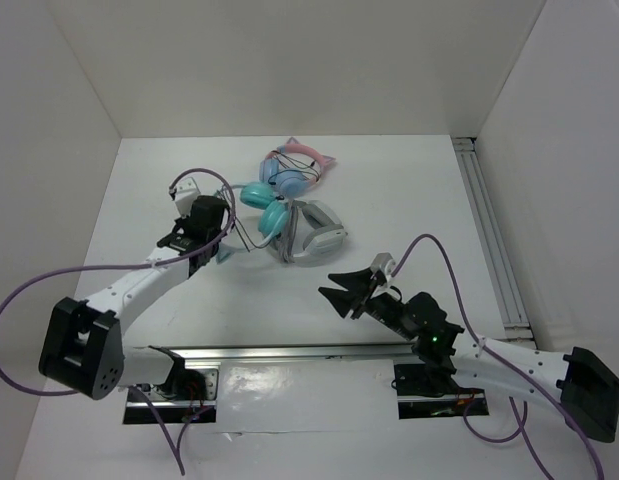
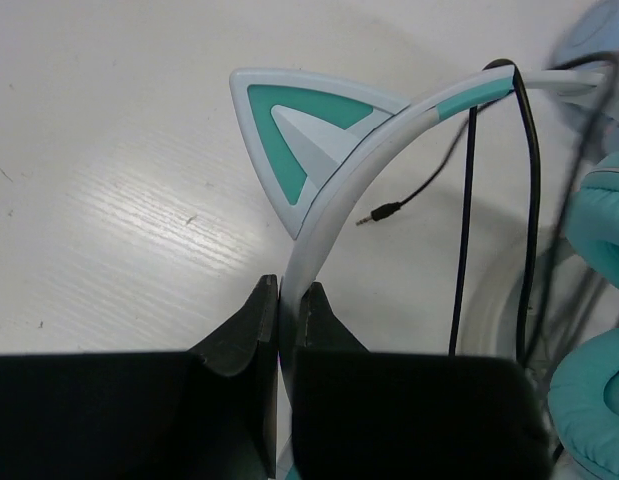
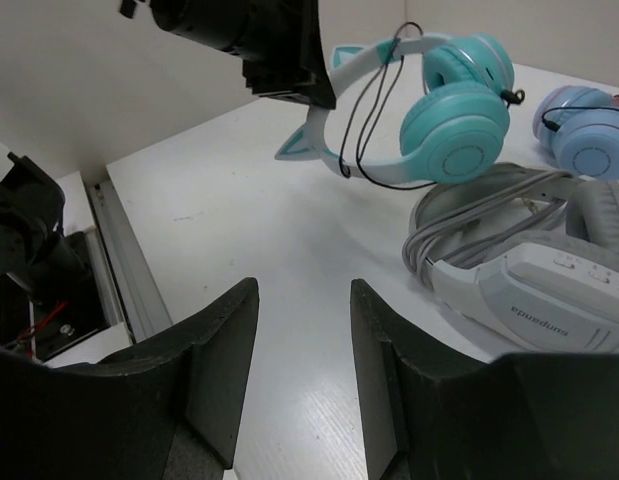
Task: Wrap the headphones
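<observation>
Our left gripper (image 2: pixel 286 300) is pressed onto the white headband of the headphones (image 2: pixel 334 185), just below a cat ear. It holds them near the back of the table (image 1: pixel 409 210), close beside the grey headphones (image 3: pixel 529 290). Our right gripper (image 3: pixel 304 300) is spread and empty, well apart. We judge the set light and the band smooth, springy plastic that could twist in so narrow a pinch. The thin black cable (image 2: pixel 529 200) is limp and draped over the band, so we would take it gently near its dangling plug (image 2: pixel 389 211).
</observation>
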`<state>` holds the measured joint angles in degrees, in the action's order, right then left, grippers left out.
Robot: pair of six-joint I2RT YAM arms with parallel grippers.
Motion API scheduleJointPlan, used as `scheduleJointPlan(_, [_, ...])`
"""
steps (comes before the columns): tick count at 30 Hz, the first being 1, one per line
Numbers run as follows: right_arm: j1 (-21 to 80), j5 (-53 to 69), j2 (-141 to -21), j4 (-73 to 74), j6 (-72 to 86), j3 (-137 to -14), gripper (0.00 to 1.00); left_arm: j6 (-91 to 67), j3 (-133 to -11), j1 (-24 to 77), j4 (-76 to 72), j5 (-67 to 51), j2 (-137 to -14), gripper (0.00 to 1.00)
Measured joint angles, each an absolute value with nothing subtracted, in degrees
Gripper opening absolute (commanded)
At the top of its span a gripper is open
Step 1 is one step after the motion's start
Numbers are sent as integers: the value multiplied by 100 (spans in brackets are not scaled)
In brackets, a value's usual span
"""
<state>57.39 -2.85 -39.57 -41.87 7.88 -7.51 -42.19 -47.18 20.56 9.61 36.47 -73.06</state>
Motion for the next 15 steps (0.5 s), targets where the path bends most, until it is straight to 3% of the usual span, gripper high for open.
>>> scheduleJointPlan(15, [5787,21,-4812,-4517,810,-751,49,-4206,-4864,1194,375,2596,-8691,0])
